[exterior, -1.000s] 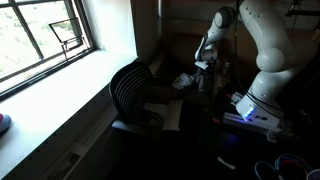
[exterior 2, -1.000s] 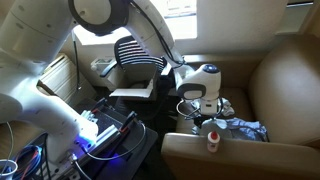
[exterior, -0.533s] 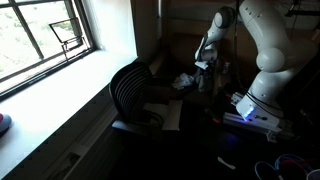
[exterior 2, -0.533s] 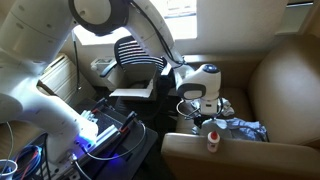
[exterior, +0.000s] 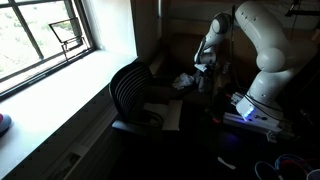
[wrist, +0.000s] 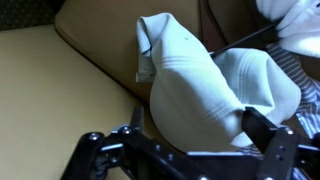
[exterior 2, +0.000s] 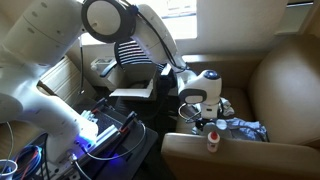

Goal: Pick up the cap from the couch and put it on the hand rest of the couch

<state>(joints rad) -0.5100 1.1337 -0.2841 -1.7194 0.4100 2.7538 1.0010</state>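
The gripper [wrist: 192,120] enters from the bottom of the wrist view, its black fingers [wrist: 255,128] spread wide on either side of the cap [wrist: 200,85]. Whether they press the cap cannot be told. The cap is white soft cloth, its crown bunched into a rounded dome with a folded flap at the far left. It lies on the seat of the couch [wrist: 60,80], which is smooth brown upholstery. Striped cloth [wrist: 300,72] lies just to its right, cut off by the frame. In an exterior view the padded hand rest [exterior 2: 265,160] runs low across the near side. Farther off stands a black ribbed chair [exterior 2: 135,52].
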